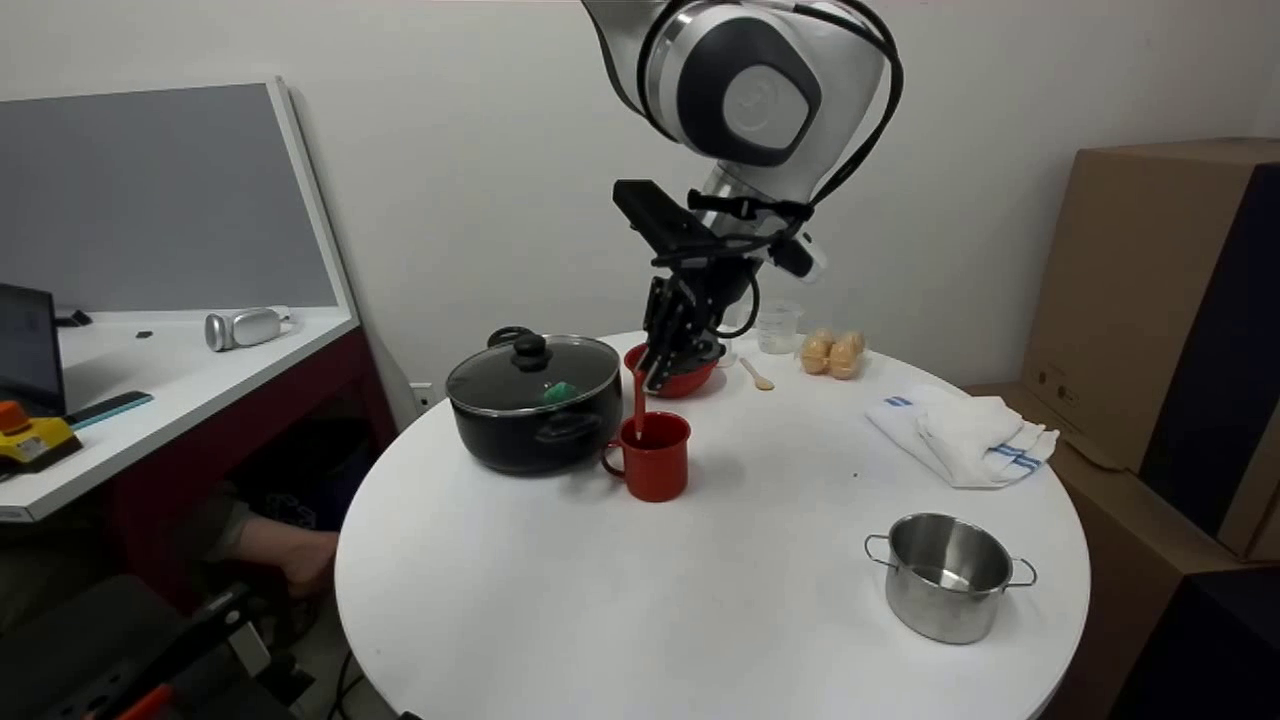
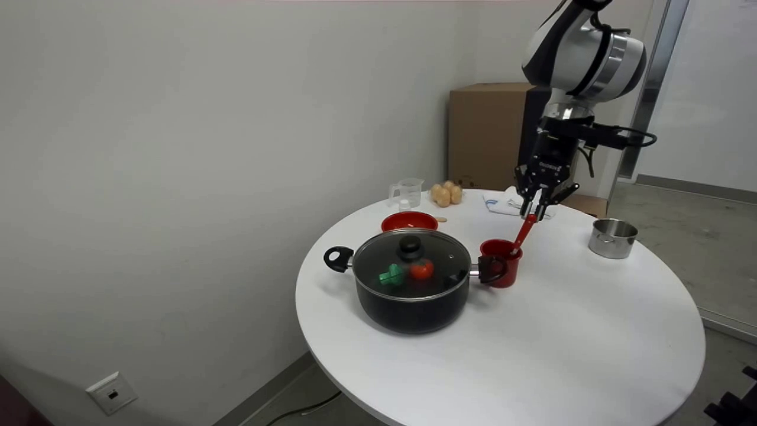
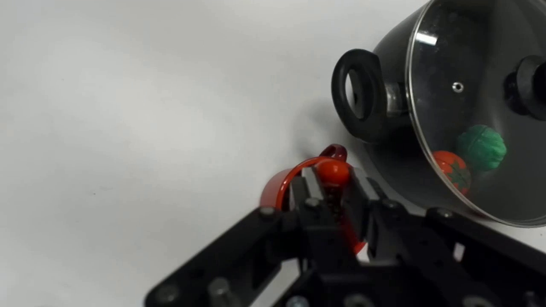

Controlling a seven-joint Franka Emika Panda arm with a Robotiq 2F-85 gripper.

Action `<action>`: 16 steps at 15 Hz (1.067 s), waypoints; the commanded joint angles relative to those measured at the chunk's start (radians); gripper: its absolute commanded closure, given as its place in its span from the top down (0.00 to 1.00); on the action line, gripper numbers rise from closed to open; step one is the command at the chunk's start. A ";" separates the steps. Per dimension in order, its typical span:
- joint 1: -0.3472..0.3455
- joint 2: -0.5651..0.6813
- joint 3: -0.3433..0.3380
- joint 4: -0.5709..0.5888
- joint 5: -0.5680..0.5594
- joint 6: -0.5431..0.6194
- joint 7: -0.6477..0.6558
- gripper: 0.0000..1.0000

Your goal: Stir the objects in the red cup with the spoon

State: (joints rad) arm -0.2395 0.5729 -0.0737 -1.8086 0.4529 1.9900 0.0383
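Nearest in an exterior view stands one small steel pot, upright, its two loop handles sticking out and its shiny inner wall showing. Farther back is the one red cup, also upright, with the red spoon slanting into it: the lower end is inside the cup, the handle rises above the rim, and the gripper is pressed together on the top of that handle, pinching it. What else the cup holds is too dark to make out. Just beside the cup sits one black pot under a glass lid, and through the glass show two things, a red tomato-like ball and a green object. Behind these come one shallow red bowl and one clear measuring jug. All the vessels stand on a round white table, along with a rumpled white cloth striped blue, one short pale spoon lying near the bowl, and a cluster of tan egg-shaped things, at least three showing. Off to one side, a white desk bears a dark screen and a yellow box with an orange-red top. Past the table on the opposite side are stacked cardboard boxes, their number hard to tell, and behind the table runs one pale wall.
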 commanded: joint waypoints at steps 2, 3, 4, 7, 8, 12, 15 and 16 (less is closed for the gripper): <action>0.047 0.030 -0.010 -0.021 -0.075 0.027 0.025 0.08; 0.054 0.037 -0.008 -0.020 -0.088 0.025 0.027 0.40; 0.064 0.039 -0.008 -0.023 -0.102 0.026 0.032 0.46; 0.082 0.058 -0.005 -0.017 -0.133 0.026 0.040 0.67; 0.086 0.058 -0.005 -0.018 -0.142 0.028 0.038 0.73; 0.100 0.035 -0.007 -0.030 -0.173 0.053 0.030 0.99; 0.145 -0.020 -0.041 -0.052 -0.296 0.146 0.058 1.00; 0.156 -0.044 -0.049 -0.060 -0.337 0.171 0.064 1.00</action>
State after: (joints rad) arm -0.1311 0.6094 -0.0876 -1.8281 0.2175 2.1030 0.0647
